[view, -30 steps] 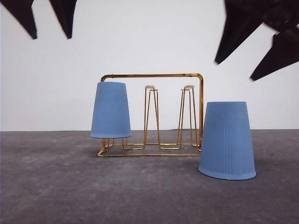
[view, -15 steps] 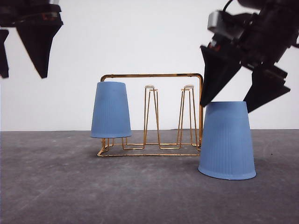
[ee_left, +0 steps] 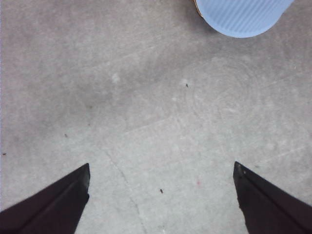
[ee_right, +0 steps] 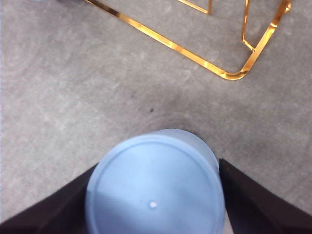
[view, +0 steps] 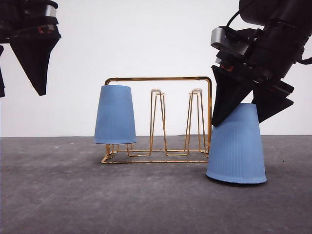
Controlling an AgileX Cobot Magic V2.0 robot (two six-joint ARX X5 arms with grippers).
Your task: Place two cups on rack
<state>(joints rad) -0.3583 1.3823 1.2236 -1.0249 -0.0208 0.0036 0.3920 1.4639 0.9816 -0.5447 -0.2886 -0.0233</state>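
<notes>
One light-blue cup [view: 115, 115] hangs upside down over the left peg of the gold wire rack [view: 161, 78]. The other cup [view: 237, 151] stands upside down on the table just right of the rack, slightly tilted. My right gripper [view: 237, 124] straddles its top, a finger pressed on each side. In the right wrist view the cup's round base [ee_right: 156, 192] sits between the fingers of the right gripper [ee_right: 158, 165], with the rack's base wire [ee_right: 161, 41] beyond. My left gripper [view: 17, 92] hangs open high at the left, nothing in it. From the left wrist, the left gripper [ee_left: 161, 165] is over bare table, apart from the racked cup [ee_left: 241, 17].
Two bare white-tipped pegs [view: 156, 91] [view: 197, 90] stand in the rack's middle and right. The grey table [view: 73, 195] runs back to a white wall.
My right gripper came down over the right cup and its fingers now touch its sides; the cup has shifted up slightly. The left gripper dropped a little at the left.
</notes>
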